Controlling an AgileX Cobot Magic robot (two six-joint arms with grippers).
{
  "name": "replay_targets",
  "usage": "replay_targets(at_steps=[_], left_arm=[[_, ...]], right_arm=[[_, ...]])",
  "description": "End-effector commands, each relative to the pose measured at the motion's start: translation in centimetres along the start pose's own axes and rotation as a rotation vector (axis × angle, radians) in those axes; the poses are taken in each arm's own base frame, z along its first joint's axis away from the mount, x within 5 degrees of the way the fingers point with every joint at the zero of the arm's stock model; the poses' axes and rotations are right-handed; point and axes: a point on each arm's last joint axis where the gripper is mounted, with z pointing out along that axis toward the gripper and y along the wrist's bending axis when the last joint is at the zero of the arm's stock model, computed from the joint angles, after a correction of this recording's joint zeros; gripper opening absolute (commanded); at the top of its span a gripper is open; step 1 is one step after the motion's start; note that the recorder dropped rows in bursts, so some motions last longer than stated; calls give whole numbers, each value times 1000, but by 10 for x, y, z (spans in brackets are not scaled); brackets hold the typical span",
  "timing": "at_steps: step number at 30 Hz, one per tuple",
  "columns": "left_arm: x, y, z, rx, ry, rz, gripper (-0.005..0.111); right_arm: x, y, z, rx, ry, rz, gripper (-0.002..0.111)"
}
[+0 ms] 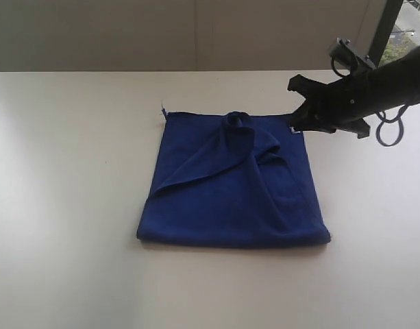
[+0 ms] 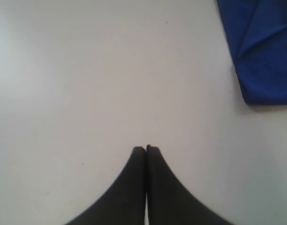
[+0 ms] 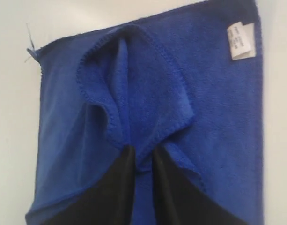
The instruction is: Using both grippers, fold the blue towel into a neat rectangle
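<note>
The blue towel (image 1: 233, 181) lies on the white table (image 1: 72, 205), folded to a rough square. A loose flap crosses its top and bunches into a small knob (image 1: 237, 120) near the far edge. My right gripper (image 1: 293, 104) hangs over the towel's far right part, clear of the cloth. In the right wrist view its fingers (image 3: 142, 154) stand a little apart over the rumpled flap (image 3: 134, 93), gripping nothing, and a white label (image 3: 240, 41) marks one towel corner. My left gripper (image 2: 146, 148) is shut over bare table, with a towel corner (image 2: 265, 51) off to one side. It is outside the exterior view.
A pale wall runs behind the table's far edge. A dark window frame (image 1: 382, 31) stands at the back right. A black cable loop (image 1: 389, 130) hangs under the right arm. A frayed thread (image 1: 163, 110) sticks out at the towel's far left corner.
</note>
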Motion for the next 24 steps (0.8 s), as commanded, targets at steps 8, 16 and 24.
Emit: replay_targets(at_steps=[8,16,24], left_arm=[[1,-1,-1,8,-1,-7,0],[1,-1,-1,8,-1,-7,0],[1,-1,-1,8,-1,-7,0]], right_arm=[[-4,-26,41,-44,-19,150,29],[-5,-30,49,-58,-9,186,37],[0,-32,49,-30,33,139,37]])
